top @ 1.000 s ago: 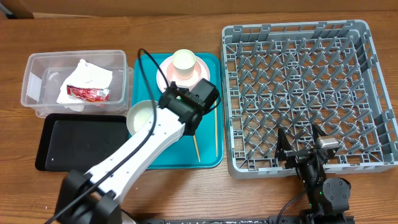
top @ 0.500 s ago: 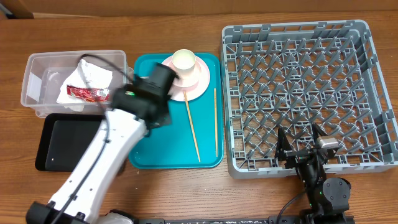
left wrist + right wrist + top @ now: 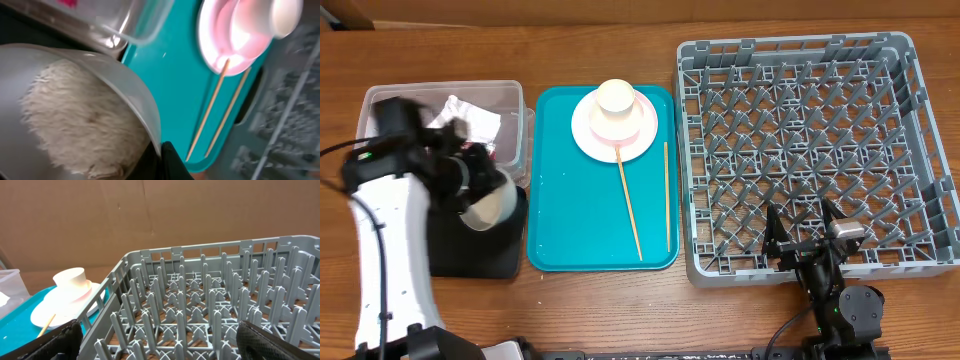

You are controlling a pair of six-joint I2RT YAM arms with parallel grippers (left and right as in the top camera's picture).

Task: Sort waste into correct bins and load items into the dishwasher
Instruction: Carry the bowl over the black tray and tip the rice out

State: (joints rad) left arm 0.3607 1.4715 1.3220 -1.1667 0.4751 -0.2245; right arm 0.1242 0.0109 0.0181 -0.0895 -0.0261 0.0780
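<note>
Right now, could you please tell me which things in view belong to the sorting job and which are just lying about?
Job: grey bowl; rice; napkin; clear tub; black tray; pink plate; cream cup; chopsticks; dish rack.
Lying about: teal tray; wooden table.

Teal tray [image 3: 570, 215], grey lattice rack [image 3: 790, 45]
</note>
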